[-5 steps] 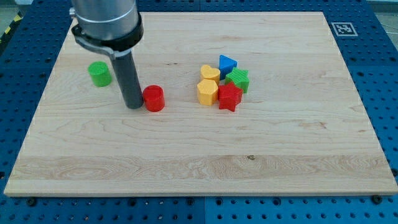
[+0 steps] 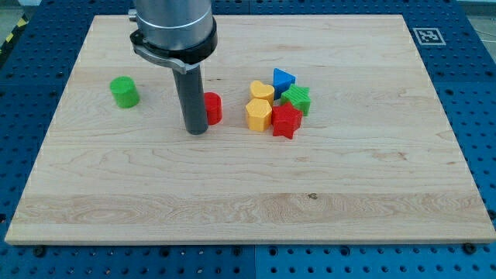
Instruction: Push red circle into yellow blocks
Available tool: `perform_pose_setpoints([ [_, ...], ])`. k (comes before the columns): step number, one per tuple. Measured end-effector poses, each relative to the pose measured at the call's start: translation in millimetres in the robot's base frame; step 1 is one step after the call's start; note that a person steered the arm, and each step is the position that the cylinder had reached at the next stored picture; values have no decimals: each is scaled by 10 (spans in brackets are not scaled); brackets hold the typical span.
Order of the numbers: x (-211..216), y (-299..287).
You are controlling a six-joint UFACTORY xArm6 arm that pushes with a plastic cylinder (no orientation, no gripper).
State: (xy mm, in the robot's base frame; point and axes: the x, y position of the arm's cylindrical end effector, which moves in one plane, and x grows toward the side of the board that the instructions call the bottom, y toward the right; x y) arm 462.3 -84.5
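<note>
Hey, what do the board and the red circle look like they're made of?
The board looks like pale wood, matte, with visible grain lines and a small dark knot. The red circle looks like moulded or printed plastic: uniform colour, slightly dull surface. My tip stands against its left side.

My tip (image 2: 197,130) touching red circle's (image 2: 212,108) left.

Red circle (image 2: 212,108): shifted right and farther, nearer yellow blocks (image 2: 259,108). My tip (image 2: 196,130): moved right, touching circle's left side.
</note>
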Motion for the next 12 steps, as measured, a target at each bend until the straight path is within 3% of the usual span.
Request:
perform_pose_setpoints([
  [5,-64,-9],
  [7,-170,126],
  [9,-549,-247],
  [12,-570,-105],
])
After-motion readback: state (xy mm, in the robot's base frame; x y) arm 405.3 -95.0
